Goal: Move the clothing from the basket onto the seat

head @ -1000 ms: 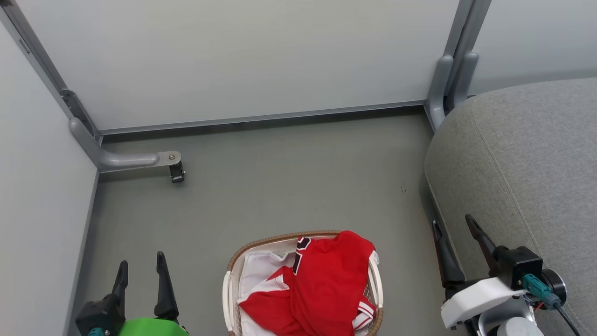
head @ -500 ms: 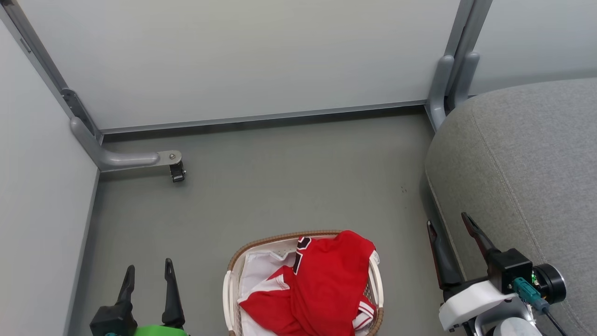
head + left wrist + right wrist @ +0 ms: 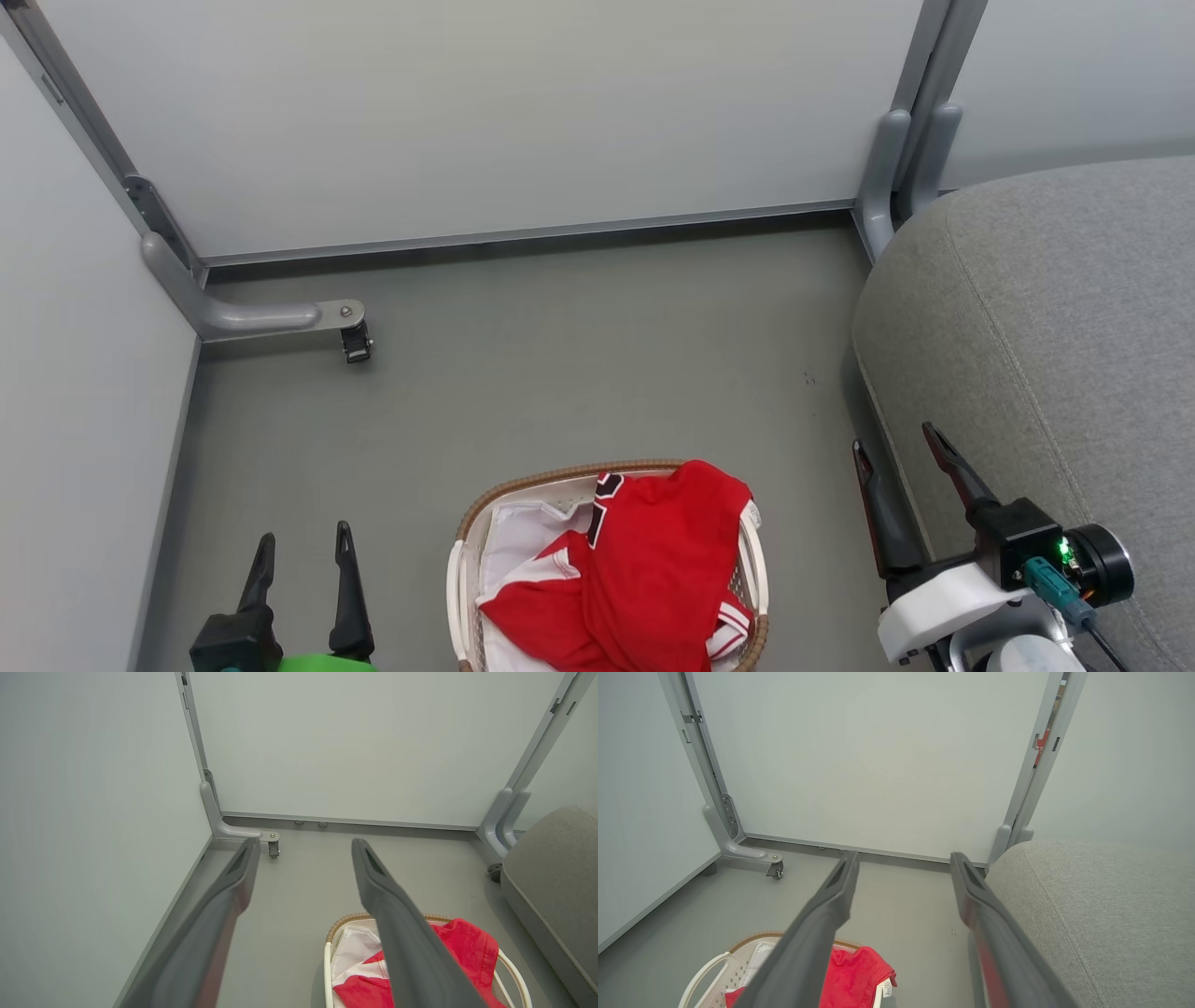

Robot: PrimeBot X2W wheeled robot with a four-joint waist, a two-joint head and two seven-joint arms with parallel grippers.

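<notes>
My left gripper [image 3: 306, 532] was over the floor [image 3: 560, 355] near its left edge, jaws spread wide, nothing between them. My right gripper [image 3: 893, 439] was at the floor's right edge, jaws also spread and empty, fingertips just beside the side of the seat [image 3: 1055, 308]; I could not tell if they touched it. The seat, grey fabric with a stitched seam, took the floor's back right corner next to a grey post [image 3: 920, 112]. The basket [image 3: 560, 474] stood on the floor between my two grippers, apart from both. The clothing [image 3: 663, 560] lay in the basket, bright red, heaped over its right half and draped on the right rim, white-striped trim at the hem. A white sheet [image 3: 518, 546] lay under it on the left. Black-and-white mark [image 3: 605, 499] near the clothing's top fold: looked like part of a numeral, folded, not readable. In the right wrist view a small white tag [image 3: 887, 989] hung on the red hem, print too small to read. Red sticker [image 3: 1041, 742] on the post, unreadable.
</notes>
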